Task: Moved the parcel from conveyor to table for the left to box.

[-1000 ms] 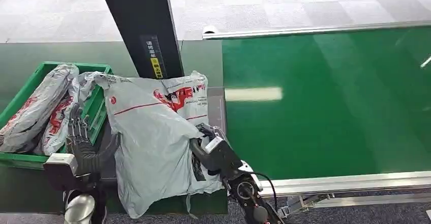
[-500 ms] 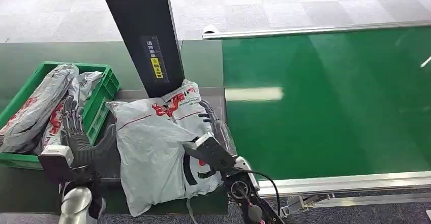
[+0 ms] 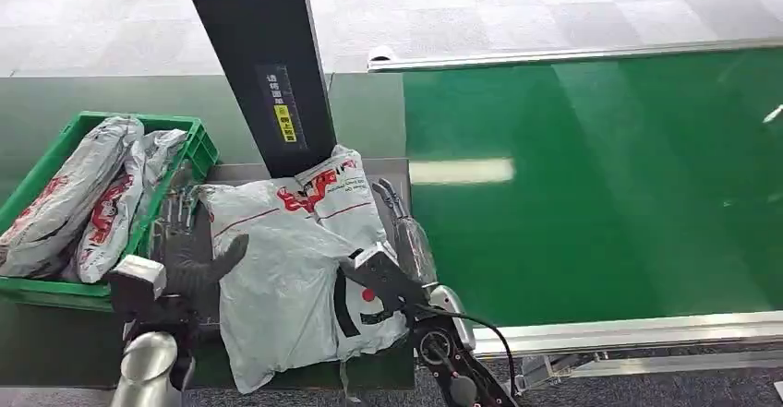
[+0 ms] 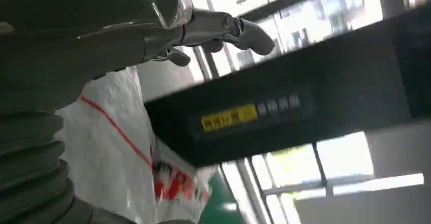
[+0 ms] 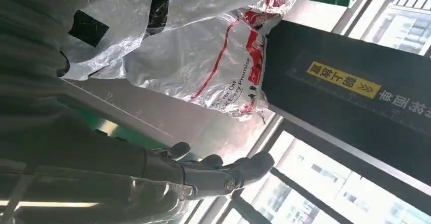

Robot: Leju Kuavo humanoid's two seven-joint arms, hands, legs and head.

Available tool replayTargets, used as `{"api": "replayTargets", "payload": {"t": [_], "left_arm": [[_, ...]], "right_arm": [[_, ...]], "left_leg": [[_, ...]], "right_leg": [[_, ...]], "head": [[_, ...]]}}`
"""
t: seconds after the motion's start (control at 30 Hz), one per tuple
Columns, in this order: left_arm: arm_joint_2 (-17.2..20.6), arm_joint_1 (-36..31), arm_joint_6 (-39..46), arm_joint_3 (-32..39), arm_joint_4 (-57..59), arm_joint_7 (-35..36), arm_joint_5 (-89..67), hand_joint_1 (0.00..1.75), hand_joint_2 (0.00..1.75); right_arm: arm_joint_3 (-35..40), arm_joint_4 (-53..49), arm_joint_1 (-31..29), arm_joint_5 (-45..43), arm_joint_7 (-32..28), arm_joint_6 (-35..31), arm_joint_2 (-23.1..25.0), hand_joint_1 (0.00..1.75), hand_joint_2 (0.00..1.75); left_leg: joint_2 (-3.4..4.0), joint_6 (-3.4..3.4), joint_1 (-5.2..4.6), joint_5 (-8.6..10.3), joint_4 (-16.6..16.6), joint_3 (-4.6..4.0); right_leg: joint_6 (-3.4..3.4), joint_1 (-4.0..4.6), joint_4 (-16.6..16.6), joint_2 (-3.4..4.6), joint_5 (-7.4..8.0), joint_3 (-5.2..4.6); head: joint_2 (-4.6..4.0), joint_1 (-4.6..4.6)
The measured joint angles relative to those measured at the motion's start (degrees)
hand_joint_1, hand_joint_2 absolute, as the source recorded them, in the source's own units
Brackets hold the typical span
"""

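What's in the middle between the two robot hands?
The grey parcel with red print lies between the left robot hand and the right robot hand, seen in the head view.

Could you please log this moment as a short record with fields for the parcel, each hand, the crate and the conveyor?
parcel: grey poly mailer with red print, lying on the table against the black post
left hand: at the parcel's left edge, fingers spread, thumb on the bag
right hand: open beside the parcel's right edge
crate: green crate left of the parcel, holding two similar bags
conveyor: green belt, nothing on it
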Motion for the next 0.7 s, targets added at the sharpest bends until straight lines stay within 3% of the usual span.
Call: {"api": "replayTargets", "payload": {"t": [0.17,0.33,0.5,0.7], "left_arm": [[2.3,0.0,-11.7,-8.0,-1.0,0.2,-5.4,0.00,1.75],[4.8,-1.0,-16.3,-15.3,-0.6,1.7,-10.0,0.00,1.75],[6.0,-3.2,-14.8,-19.1,2.5,3.1,-13.1,0.00,1.75],[6.4,-5.1,-1.8,-22.3,7.6,7.2,-23.5,0.00,1.75]], "right_arm": [[-0.3,-0.2,0.0,0.1,-0.5,0.6,0.0,0.00,1.75],[-0.6,-0.2,0.0,-0.6,-1.4,0.9,0.0,0.00,1.75],[-1.0,-1.2,0.1,-2.3,-2.1,0.3,0.0,0.00,1.75],[-1.9,-3.8,1.2,-3.6,-2.8,-0.4,-0.2,0.00,1.75]], "left_leg": [[0.01,0.00,0.00,0.00,0.0,0.00],[0.01,0.00,0.00,0.00,0.0,0.00],[0.02,0.00,0.00,0.00,0.0,0.02],[0.02,0.00,0.00,0.00,0.0,0.01]], "right_leg": [[0.00,0.00,0.0,0.00,0.00,-0.01],[0.00,0.00,0.0,0.00,0.00,-0.02],[0.00,0.00,0.0,0.00,0.00,0.01],[0.00,0.00,0.0,0.00,0.00,0.00]], "head": [[0.00,0.00],[0.00,0.00],[0.00,0.00],[0.00,0.00]]}}
